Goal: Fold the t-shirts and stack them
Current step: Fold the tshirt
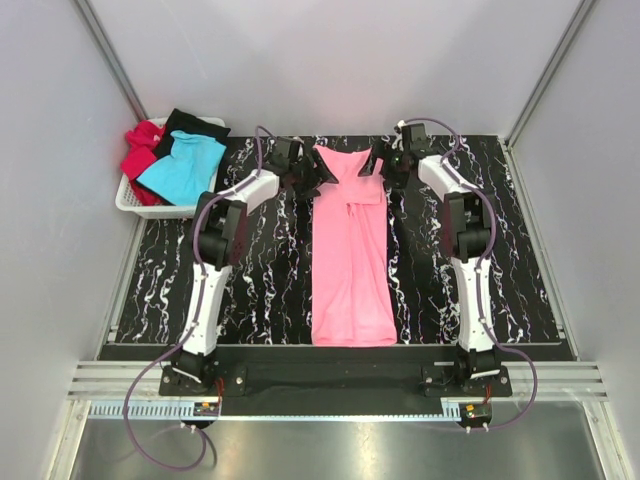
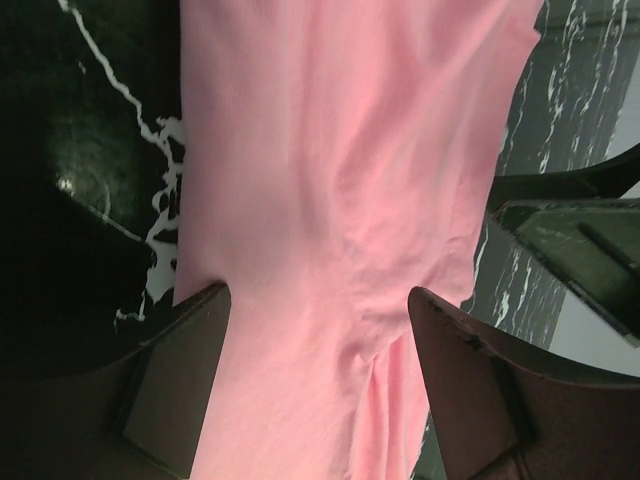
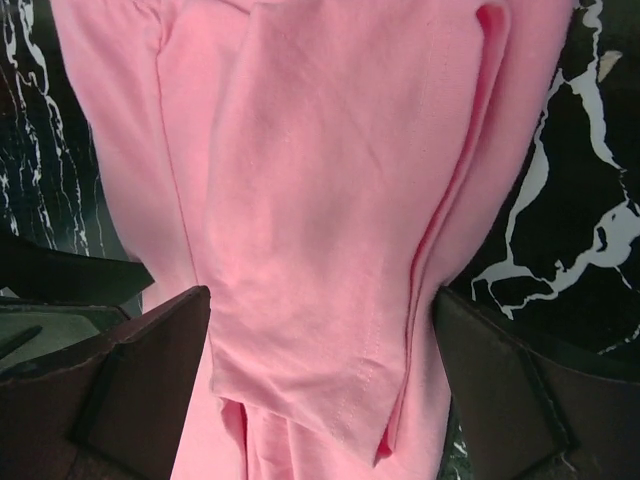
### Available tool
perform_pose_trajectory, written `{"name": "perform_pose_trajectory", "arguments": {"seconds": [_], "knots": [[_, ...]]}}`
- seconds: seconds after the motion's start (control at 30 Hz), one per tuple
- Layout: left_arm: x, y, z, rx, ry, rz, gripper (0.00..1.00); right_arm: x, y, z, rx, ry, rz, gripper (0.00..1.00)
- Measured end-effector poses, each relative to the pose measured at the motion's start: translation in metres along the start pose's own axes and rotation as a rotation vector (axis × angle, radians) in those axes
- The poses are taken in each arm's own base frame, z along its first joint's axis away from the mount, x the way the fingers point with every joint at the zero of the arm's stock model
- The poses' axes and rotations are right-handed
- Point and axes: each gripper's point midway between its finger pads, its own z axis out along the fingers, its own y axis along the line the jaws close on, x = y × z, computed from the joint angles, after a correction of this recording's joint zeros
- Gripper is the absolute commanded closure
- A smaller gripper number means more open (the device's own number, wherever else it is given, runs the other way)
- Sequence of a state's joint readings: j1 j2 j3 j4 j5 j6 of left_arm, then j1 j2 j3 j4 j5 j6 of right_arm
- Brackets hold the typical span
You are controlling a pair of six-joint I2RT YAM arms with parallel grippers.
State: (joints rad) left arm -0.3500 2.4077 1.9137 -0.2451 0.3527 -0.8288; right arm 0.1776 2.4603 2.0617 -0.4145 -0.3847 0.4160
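Note:
A pink t-shirt (image 1: pixel 350 260) lies on the black marbled mat (image 1: pixel 250 270), folded lengthwise into a long strip with its sleeves turned in at the far end. My left gripper (image 1: pixel 312 176) hovers at the strip's far left corner, and my right gripper (image 1: pixel 386 168) at its far right corner. In the left wrist view the left gripper (image 2: pixel 318 295) is open, and its fingers straddle pink cloth (image 2: pixel 340 130). The right gripper (image 3: pixel 322 295) is also open over the folded sleeve (image 3: pixel 320 150). Turquoise (image 1: pixel 182 170), red (image 1: pixel 140 155) and black (image 1: pixel 196 125) t-shirts sit piled in the basket.
The white plastic basket (image 1: pixel 135 206) stands at the far left corner, partly off the mat. Grey walls close in on three sides. A metal rail (image 1: pixel 330 385) with the two arm bases runs along the near edge.

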Motion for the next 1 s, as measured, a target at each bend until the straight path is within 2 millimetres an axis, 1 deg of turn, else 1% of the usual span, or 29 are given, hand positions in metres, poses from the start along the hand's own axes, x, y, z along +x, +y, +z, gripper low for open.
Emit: {"name": "perform_pose_trajectory", "arguments": {"seconds": [0.07, 0.2, 0.4, 0.43, 0.53, 0.6, 0.67, 0.73, 0.77, 0.83, 0.9, 0.93, 1.0], "knots": [[-0.004, 0.000, 0.004, 0.008, -0.007, -0.010, 0.20, 0.001, 0.000, 0.006, -0.010, 0.004, 0.000, 0.00], [-0.014, -0.001, 0.009, 0.017, -0.026, -0.027, 0.20, -0.009, 0.004, 0.015, -0.037, -0.013, -0.012, 0.00], [-0.033, -0.002, 0.018, 0.031, -0.056, -0.032, 0.20, -0.037, 0.004, 0.030, -0.062, -0.070, -0.033, 0.00], [-0.036, -0.002, 0.018, 0.033, -0.060, -0.031, 0.20, -0.041, 0.003, 0.031, -0.058, -0.075, -0.038, 0.00], [-0.040, -0.001, 0.018, 0.033, -0.058, -0.021, 0.19, -0.042, -0.004, 0.029, -0.035, -0.068, -0.055, 0.00], [-0.041, -0.001, 0.015, 0.030, -0.047, -0.001, 0.18, -0.043, -0.011, 0.024, -0.002, -0.065, -0.077, 0.00], [-0.044, -0.002, 0.009, 0.033, -0.037, 0.027, 0.15, -0.042, -0.019, 0.015, 0.048, -0.050, -0.098, 0.00], [-0.049, -0.006, 0.001, 0.041, -0.032, 0.065, 0.13, -0.042, -0.022, -0.002, 0.100, -0.034, -0.118, 0.00], [-0.050, -0.007, -0.004, 0.042, -0.028, 0.080, 0.12, -0.044, -0.020, -0.012, 0.111, -0.033, -0.126, 0.00], [-0.053, -0.015, -0.022, 0.043, -0.023, 0.119, 0.12, -0.049, -0.009, -0.040, 0.127, -0.040, -0.141, 0.00], [-0.056, -0.029, -0.051, 0.047, -0.036, 0.152, 0.12, -0.057, 0.010, -0.080, 0.124, -0.069, -0.152, 0.00], [-0.053, -0.035, -0.069, 0.048, -0.042, 0.165, 0.12, -0.059, 0.020, -0.099, 0.118, -0.090, -0.152, 0.00], [-0.040, -0.048, -0.117, 0.044, -0.057, 0.180, 0.12, -0.058, 0.044, -0.145, 0.094, -0.131, -0.140, 0.00]]}}
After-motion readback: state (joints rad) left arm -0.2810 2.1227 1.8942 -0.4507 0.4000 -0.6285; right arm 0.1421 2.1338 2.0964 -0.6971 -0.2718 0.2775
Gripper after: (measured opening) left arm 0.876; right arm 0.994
